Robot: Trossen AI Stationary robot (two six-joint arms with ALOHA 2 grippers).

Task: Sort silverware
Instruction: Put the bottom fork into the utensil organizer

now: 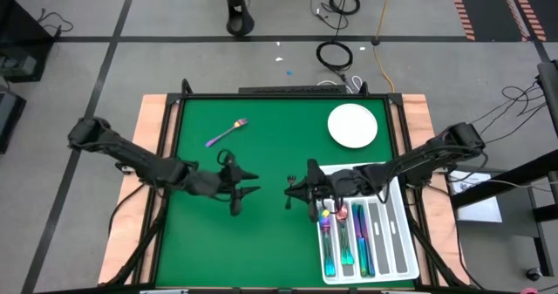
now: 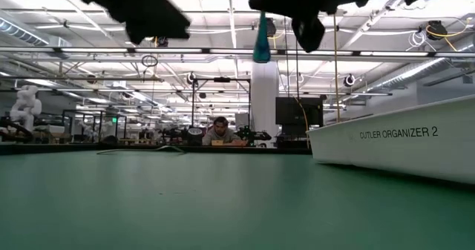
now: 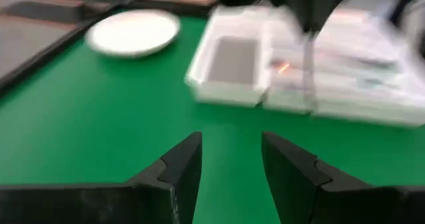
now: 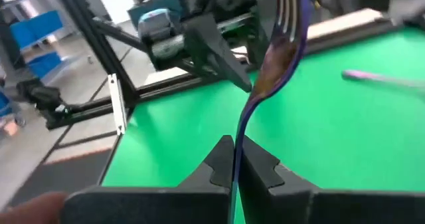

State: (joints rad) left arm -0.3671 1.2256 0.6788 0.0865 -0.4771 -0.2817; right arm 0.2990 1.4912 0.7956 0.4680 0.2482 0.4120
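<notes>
While one fork (image 4: 279,58) is pinched by its handle in the closed right gripper (image 4: 234,159) above the table's middle, a second fork (image 1: 227,133) is seen lying far-left on the green mat (image 1: 261,233). Several pieces, not countable, are held in the white tray (image 1: 403,246). The left gripper (image 3: 231,164) is held open, empty. One plate (image 1: 352,125) is set far-right.

1 round white plate (image 1: 352,125), 1 white compartmented tray (image 1: 394,242), 1 loose iridescent fork (image 1: 227,133), 1 held fork (image 4: 279,44), at least 5 pieces in the tray.
</notes>
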